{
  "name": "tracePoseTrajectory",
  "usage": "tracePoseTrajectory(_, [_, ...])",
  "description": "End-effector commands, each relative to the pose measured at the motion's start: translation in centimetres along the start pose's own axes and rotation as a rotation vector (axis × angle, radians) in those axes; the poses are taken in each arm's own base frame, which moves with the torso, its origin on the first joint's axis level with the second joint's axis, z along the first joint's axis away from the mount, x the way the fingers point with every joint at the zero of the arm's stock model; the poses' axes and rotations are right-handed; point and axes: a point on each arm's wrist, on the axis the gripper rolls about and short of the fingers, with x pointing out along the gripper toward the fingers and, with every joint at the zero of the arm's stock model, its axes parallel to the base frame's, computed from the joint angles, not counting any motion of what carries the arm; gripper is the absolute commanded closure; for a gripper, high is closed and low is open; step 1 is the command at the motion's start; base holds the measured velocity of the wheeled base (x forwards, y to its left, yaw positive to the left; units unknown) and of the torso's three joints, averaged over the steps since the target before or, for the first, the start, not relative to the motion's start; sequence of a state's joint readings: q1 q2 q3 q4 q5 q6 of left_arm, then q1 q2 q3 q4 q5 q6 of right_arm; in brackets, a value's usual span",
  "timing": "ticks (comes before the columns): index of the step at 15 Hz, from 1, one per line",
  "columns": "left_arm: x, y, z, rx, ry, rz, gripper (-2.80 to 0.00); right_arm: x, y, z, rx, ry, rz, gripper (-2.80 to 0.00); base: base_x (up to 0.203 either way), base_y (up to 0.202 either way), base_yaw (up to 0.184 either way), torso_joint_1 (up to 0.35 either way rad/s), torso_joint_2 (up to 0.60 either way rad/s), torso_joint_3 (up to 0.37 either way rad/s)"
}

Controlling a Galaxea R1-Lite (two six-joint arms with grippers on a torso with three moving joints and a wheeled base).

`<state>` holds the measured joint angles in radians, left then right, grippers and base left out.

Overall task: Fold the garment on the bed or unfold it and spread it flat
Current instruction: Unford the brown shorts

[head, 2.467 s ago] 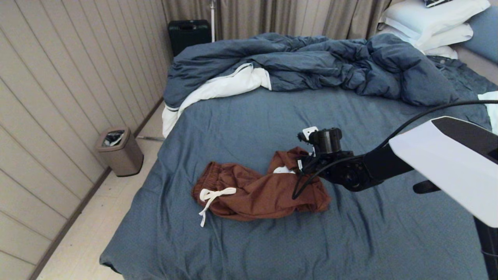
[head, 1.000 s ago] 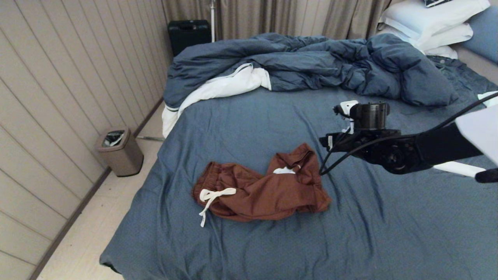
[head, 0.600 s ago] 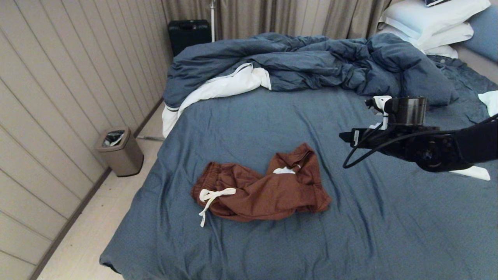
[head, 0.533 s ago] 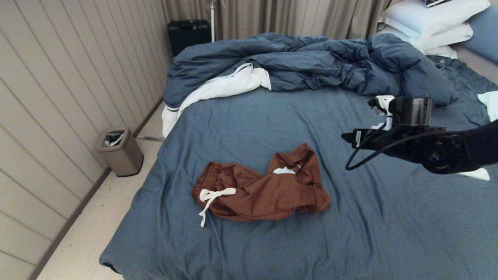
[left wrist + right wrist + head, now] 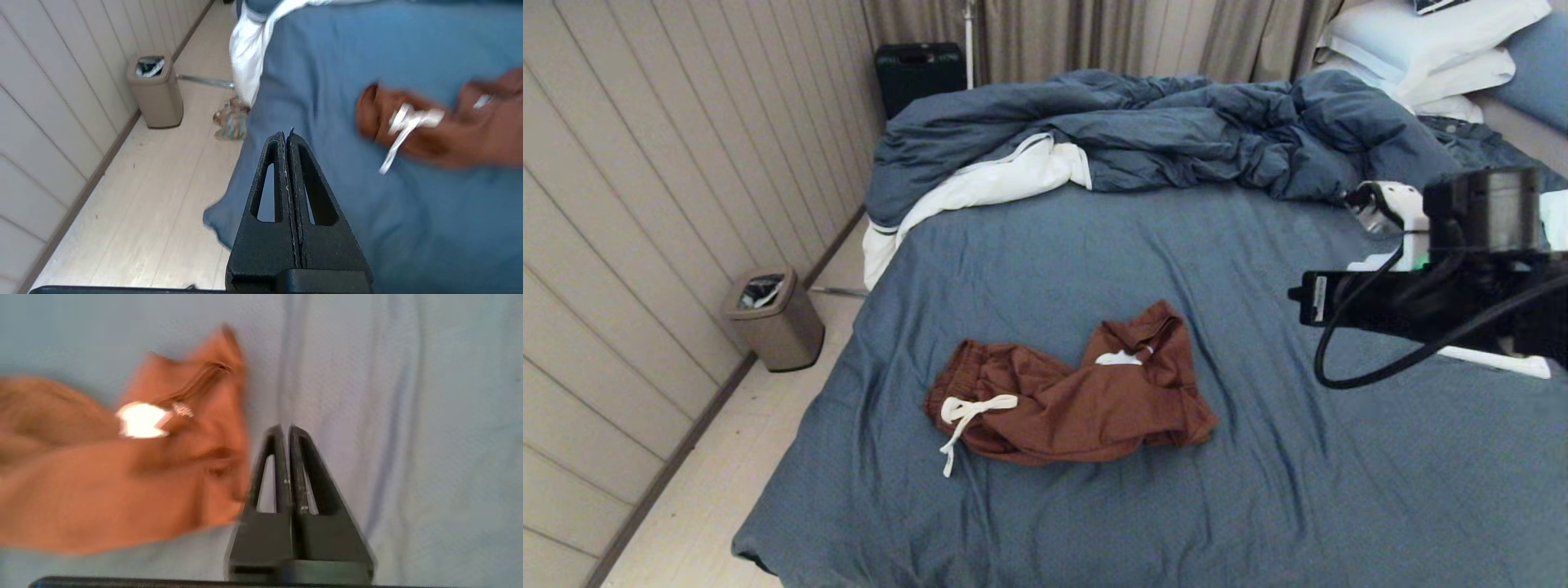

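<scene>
The rust-brown shorts (image 5: 1070, 400) lie crumpled on the slate-blue sheet of the bed (image 5: 1094, 245), waistband and white drawstring (image 5: 968, 412) toward the left, one leg bunched up with a white mark (image 5: 1117, 358). My right arm (image 5: 1462, 278) hovers to the right of them; its gripper (image 5: 284, 428) is shut and empty above bare sheet, beside the shorts' (image 5: 102, 477) leg edge. My left gripper (image 5: 287, 134) is shut and empty over the bed's near left edge, apart from the waistband end of the shorts (image 5: 441, 126).
A rumpled dark blue duvet (image 5: 1176, 131) with white lining fills the far half of the bed, and white pillows (image 5: 1429, 41) are stacked at the far right. On the floor to the left stand a small bin (image 5: 772, 314) and a dark suitcase (image 5: 919, 69).
My right arm has drawn back from the shorts' leg, rising and moving right across the bed. The shorts' leg was let go and now lies still.
</scene>
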<state>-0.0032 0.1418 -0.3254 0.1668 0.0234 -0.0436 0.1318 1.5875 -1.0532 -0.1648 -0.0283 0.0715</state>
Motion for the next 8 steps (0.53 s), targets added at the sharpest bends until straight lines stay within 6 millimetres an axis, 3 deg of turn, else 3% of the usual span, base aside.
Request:
tracePoseTrajectory(1, [3.1, -0.3, 5.0, -0.01, 0.15, -0.008, 0.0, -2.8, 1.1, 1.9, 0.008, -0.05, 0.043, 0.0, 0.0, 0.0, 0.0, 0.0, 0.0, 0.0])
tracePoseTrajectory(5, [11.0, -1.0, 9.1, -0.072, 0.41, -0.093, 0.0, -1.7, 1.5, 1.4, 0.013, 0.035, 0.046, 0.0, 0.0, 0.0, 0.0, 0.0, 0.0, 0.0])
tracePoseTrajectory(8, [17.9, -2.6, 9.9, -0.144, 0.597, -0.225, 0.0, 0.6, 1.9, 0.8, 0.007, 0.089, 0.051, 0.0, 0.0, 0.0, 0.0, 0.0, 0.0, 0.0])
